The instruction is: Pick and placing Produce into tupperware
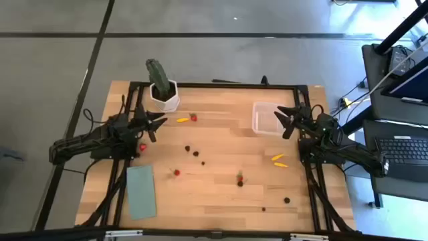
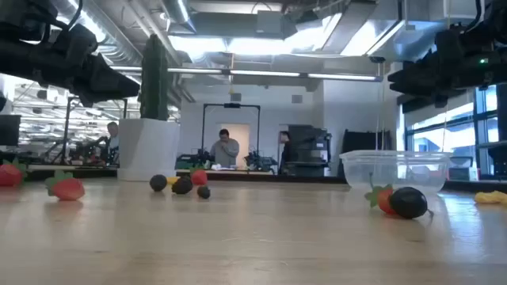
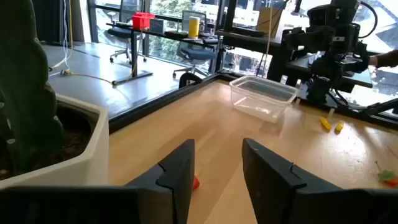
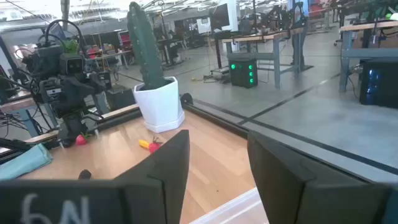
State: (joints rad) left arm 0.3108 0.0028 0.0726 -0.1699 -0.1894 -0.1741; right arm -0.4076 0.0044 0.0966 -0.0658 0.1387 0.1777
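Observation:
The clear tupperware (image 1: 267, 119) stands at the table's far right, and nothing shows inside it. Produce lies scattered on the wood: a yellow piece (image 1: 182, 120) beside a strawberry (image 1: 194, 118), dark berries (image 1: 196, 152) near the middle, two yellow pieces (image 1: 279, 161), a red piece (image 1: 142, 146). My left gripper (image 1: 160, 122) hovers open near the cactus pot, above the table, with nothing between its fingers (image 3: 180, 168). My right gripper (image 1: 282, 122) hovers open over the tupperware's right rim (image 4: 230, 208), holding nothing.
A green cactus in a white pot (image 1: 163, 94) stands at the far left. A flat green pad (image 1: 141, 191) lies near the front left. More produce sits toward the front: a strawberry (image 1: 177, 172), a dark and a red piece together (image 1: 239, 179), a berry (image 1: 287, 199).

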